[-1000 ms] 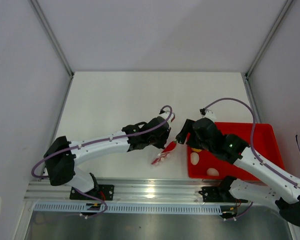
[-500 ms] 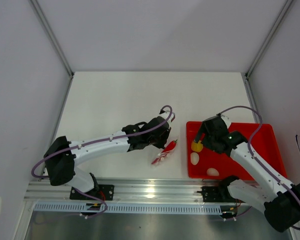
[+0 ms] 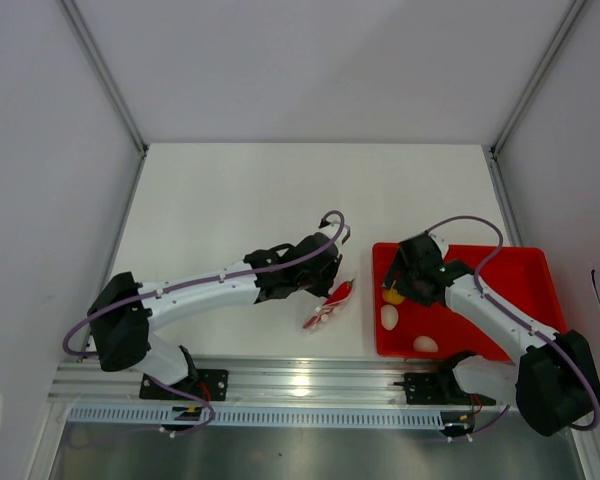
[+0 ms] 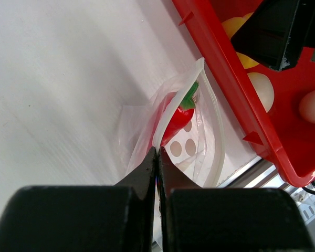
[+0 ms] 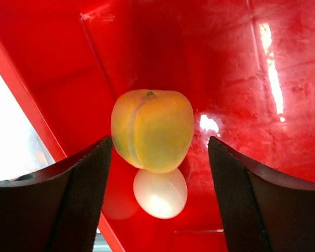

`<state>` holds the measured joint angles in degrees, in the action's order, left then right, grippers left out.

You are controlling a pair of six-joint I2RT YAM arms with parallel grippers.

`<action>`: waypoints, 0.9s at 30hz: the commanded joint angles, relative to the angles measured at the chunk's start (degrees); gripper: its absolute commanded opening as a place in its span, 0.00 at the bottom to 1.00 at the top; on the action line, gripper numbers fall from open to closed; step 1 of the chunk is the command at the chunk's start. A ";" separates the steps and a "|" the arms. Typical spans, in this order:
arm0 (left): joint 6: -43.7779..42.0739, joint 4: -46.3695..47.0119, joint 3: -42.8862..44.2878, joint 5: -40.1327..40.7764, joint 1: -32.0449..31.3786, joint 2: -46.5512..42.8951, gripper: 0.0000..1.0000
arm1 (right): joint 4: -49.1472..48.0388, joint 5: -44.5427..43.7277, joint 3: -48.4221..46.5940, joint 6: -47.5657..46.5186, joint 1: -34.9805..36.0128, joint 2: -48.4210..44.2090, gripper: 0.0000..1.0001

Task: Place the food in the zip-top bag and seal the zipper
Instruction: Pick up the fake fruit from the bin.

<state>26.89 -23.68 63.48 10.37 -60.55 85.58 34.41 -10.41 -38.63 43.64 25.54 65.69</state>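
Observation:
The clear zip-top bag [image 3: 323, 312] lies on the table just left of the red tray, with a red pepper-shaped piece [image 4: 177, 116] inside it. My left gripper [image 4: 157, 151] is shut on the bag's upper mouth edge [image 4: 181, 100] and holds it up. I cannot tell the zipper apart from the rest of the mouth. My right gripper [image 5: 160, 140] is open in the tray, with a finger on each side of the yellow-orange ball [image 5: 152, 128]. One whitish egg [image 5: 160, 192] lies just in front of the ball. In the top view the ball [image 3: 391, 296] and two eggs [image 3: 389, 317] [image 3: 426, 344] sit in the tray's left part.
The red tray [image 3: 525, 275] stands at the right front of the table. Its left wall [image 4: 220, 68] runs close beside the bag. The table's front edge and a metal rail [image 3: 300, 380] are just below the bag and tray.
My right gripper has moved from beside the bag's mouth to the right into the tray, and now sits low around the yellow ball. The left gripper and the bag have stayed put.

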 commanded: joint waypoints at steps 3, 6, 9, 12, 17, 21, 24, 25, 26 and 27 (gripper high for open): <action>0.09 1.09 1.29 0.44 0.44 -1.47 0.01 | -6.11 -0.05 0.93 -1.27 -0.67 1.01 0.73; 0.00 1.27 1.20 0.09 0.44 -1.47 0.01 | -7.08 0.48 0.84 -1.62 -0.93 2.24 0.72; 0.09 1.36 1.20 -0.26 0.44 -1.47 0.01 | -8.04 0.75 1.01 -1.89 -1.02 3.91 0.68; 0.00 1.27 1.20 -0.18 0.35 -1.65 0.01 | -9.01 1.62 1.36 -1.98 -1.02 5.32 0.60; 0.09 1.27 1.03 -0.35 0.44 -1.82 0.01 | -7.71 0.76 0.93 -1.98 -0.93 4.63 0.31; 0.00 1.27 1.20 -0.61 0.44 -1.73 0.01 | -3.66 -0.83 -0.82 -2.59 -1.02 -0.55 0.20; 0.00 0.75 2.08 -2.01 0.44 -1.56 0.01 | -0.58 -0.75 -3.37 -2.85 -0.06 -6.96 0.10; 0.09 0.57 2.08 -2.37 0.44 -1.30 0.01 | 0.56 -0.66 -4.68 -2.77 0.73 -8.55 0.09; 0.17 0.48 2.61 -2.46 0.44 -1.29 0.01 | 1.18 -0.49 -5.39 -2.68 1.26 -11.35 0.08; 0.26 0.48 2.52 -2.81 0.44 -1.29 0.01 | 1.44 -0.31 -6.01 -2.59 1.70 -12.59 0.06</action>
<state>26.89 -23.70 63.51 9.21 -60.51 85.56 33.30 -9.67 -40.21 41.69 25.85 58.06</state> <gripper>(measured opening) 0.006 0.620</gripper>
